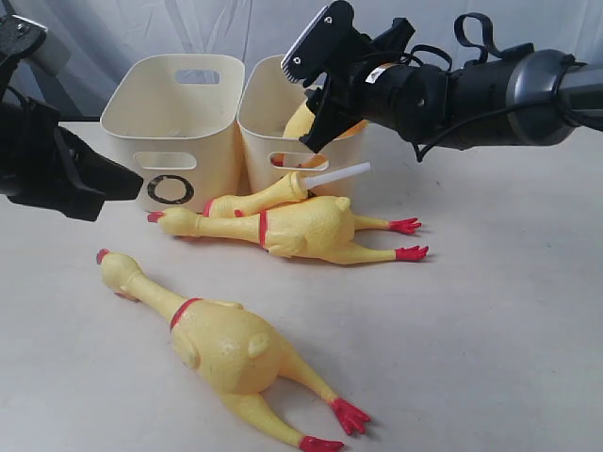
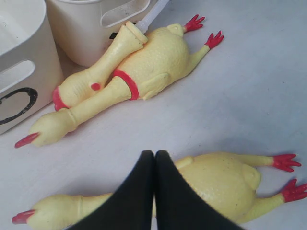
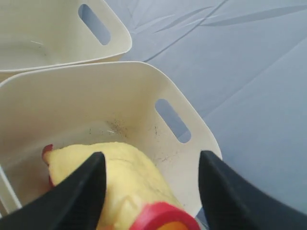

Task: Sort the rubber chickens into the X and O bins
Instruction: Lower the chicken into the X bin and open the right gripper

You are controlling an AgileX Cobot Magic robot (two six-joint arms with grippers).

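Note:
Two cream bins stand side by side at the back. The left bin (image 1: 170, 122) (image 2: 24, 72) carries a black O; the right bin (image 1: 268, 122) (image 3: 120, 96) has its mark hidden. Inside the right bin lies a headless chicken (image 1: 303, 122) (image 3: 120, 177) with a red-rimmed neck hole. My right gripper (image 1: 316, 99) (image 3: 151, 154) hangs open just above it, fingers apart on either side. One whole chicken (image 1: 226, 344) (image 2: 220, 179) lies at the front, another (image 1: 301, 226) (image 2: 158, 62) before the bins, with a shorter headless-looking one (image 1: 254, 200) (image 2: 100, 72) against it. My left gripper (image 1: 127, 179) (image 2: 154, 154) is shut and empty, above the front chicken.
A white tube (image 1: 337, 175) (image 2: 154, 13) sticks out near the neck end of the shorter chicken, by the right bin's front wall. Pale tabletop (image 1: 509, 311) stretches to the right of the chickens. A grey cloth backdrop hangs behind the bins.

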